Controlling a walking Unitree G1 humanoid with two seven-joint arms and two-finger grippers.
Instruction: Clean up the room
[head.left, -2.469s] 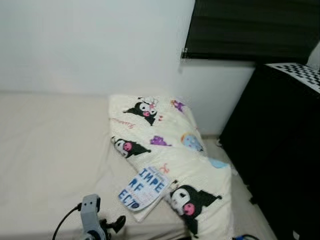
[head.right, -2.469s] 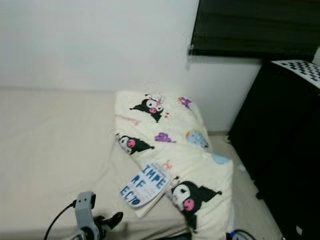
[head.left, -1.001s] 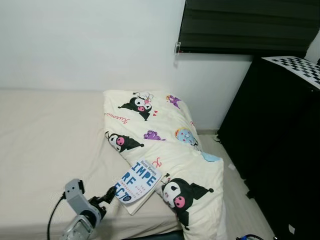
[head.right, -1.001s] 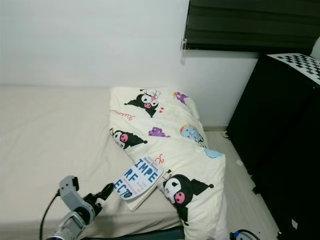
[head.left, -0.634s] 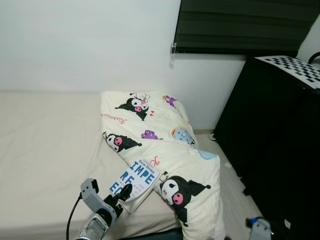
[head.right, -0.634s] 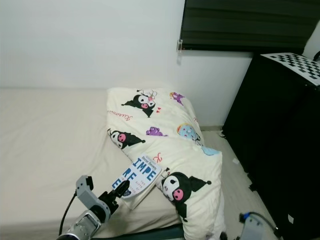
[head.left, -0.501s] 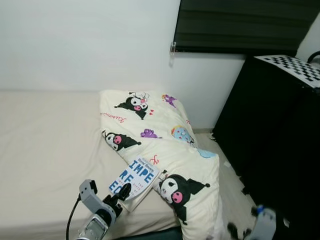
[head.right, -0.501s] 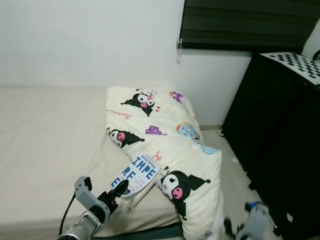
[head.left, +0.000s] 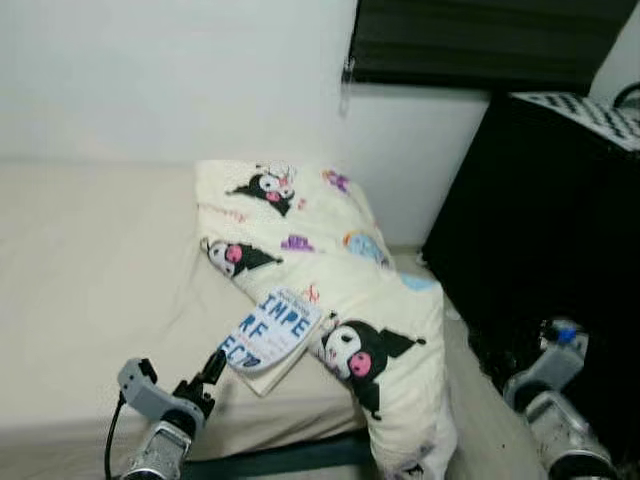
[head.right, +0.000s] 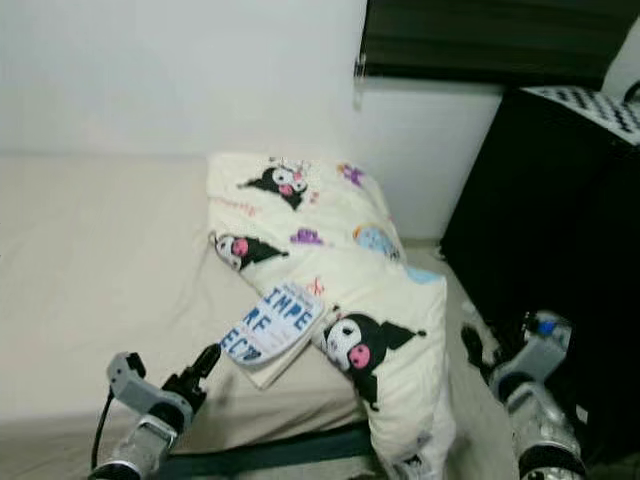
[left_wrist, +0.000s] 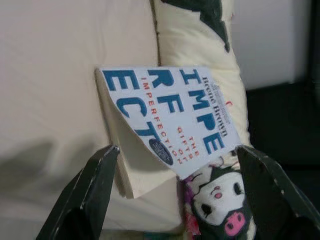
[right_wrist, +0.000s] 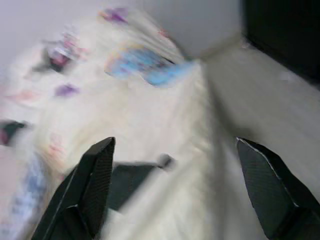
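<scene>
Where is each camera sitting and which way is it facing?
Head eyes: look forward and down at the bed, the pillow, the book; left gripper low on the left, right gripper low on the right.
Left wrist: looks along its open fingers at the book.
Right wrist: blurred, looks along its open fingers at the pillow.
Shared: left wrist and head views both show the book against the pillow.

Cream pillow (head.left: 330, 290) dotted with black-and-pink cartoon characters, a white book (left_wrist: 170, 112) lettered in bold blue and small red, plain beige bed (head.left: 90, 270), black cabinet (head.left: 550, 220) alongside.
</scene>
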